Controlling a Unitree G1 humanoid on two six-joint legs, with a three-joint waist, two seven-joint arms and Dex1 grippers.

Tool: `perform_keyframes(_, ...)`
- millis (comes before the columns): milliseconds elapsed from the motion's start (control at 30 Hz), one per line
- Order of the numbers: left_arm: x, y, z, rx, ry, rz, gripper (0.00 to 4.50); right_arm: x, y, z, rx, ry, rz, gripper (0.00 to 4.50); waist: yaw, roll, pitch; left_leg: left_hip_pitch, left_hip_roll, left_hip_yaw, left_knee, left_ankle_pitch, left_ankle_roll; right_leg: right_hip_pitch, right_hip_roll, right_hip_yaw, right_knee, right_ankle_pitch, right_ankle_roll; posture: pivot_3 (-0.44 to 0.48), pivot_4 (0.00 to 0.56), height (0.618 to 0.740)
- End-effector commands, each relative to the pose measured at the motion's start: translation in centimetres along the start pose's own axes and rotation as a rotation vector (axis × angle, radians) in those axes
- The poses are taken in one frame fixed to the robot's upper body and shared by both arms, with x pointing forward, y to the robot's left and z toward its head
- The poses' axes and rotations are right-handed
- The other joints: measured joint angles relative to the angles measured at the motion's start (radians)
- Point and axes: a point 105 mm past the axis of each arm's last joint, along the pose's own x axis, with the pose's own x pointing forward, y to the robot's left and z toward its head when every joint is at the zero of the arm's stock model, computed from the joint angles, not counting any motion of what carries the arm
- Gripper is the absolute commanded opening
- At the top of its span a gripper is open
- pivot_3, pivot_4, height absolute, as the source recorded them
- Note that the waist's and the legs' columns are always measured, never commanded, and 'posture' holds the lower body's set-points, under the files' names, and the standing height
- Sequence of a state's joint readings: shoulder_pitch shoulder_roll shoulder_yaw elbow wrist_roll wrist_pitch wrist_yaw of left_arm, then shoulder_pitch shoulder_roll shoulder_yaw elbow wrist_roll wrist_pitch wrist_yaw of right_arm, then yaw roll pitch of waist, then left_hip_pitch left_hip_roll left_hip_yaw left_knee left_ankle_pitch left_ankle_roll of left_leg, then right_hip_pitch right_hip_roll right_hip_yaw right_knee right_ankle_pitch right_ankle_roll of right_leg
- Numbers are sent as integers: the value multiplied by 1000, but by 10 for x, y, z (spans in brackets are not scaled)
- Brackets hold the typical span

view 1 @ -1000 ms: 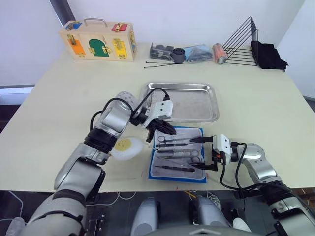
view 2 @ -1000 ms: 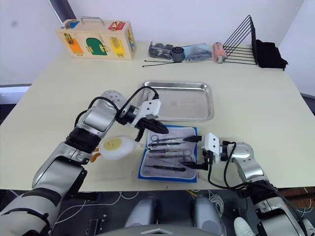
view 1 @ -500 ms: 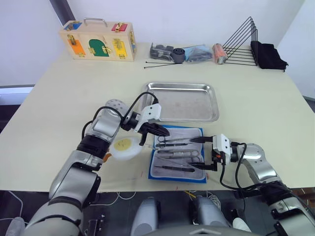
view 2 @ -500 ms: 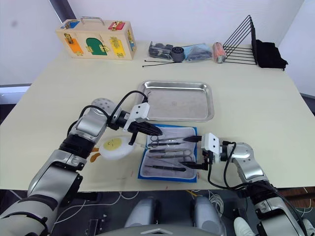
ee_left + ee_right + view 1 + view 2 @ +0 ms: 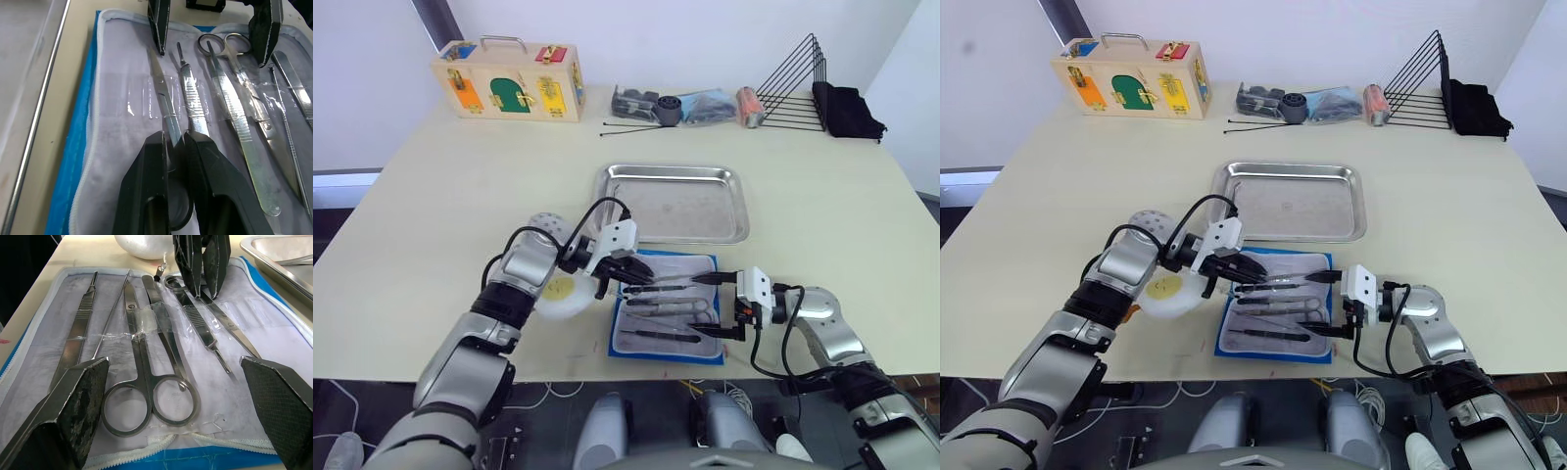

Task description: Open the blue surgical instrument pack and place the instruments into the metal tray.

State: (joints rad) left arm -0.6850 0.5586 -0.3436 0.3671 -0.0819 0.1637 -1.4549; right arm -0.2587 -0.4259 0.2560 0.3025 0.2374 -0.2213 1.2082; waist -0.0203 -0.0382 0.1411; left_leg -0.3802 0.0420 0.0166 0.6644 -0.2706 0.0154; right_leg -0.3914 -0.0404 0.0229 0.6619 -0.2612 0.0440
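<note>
Left wrist view: my left claw (image 5: 177, 142) is part open over the far scissors (image 5: 164, 115), whose long axis runs up-down across the open pack (image 5: 705, 264).

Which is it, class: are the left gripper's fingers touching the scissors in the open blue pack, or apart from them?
Apart. In the left wrist view, the left gripper has its fingers part open above the scissors near the pivot, the metal not yet pinched between them, over the pack.
</note>
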Motion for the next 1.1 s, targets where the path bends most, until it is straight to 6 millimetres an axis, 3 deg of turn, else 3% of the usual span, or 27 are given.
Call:
perform_keyframes(33, -1, 1, 4, 25, -4, 31, 654, 5, 29, -41, 161, 112, 56, 4500, 0, 0, 0, 0, 0, 0, 0, 0, 0, 0, 0, 0, 0, 0, 0, 0, 150, 740)
perform_keyframes(567, 4, -2, -18, -28, 87, 74, 654, 6, 28, -40, 159, 110, 58, 4500, 0, 0, -1, 1, 0, 0, 0, 0, 0, 0, 0, 0, 0, 0, 0, 0, 150, 740)
perform_keyframes(1100, 6, 4, -26, -53, 154, 53, 654, 6, 28, -41, 161, 106, 54, 4500, 0, 0, -8, 1, 0, 0, 0, 0, 0, 0, 0, 0, 0, 0, 0, 0, 150, 740)
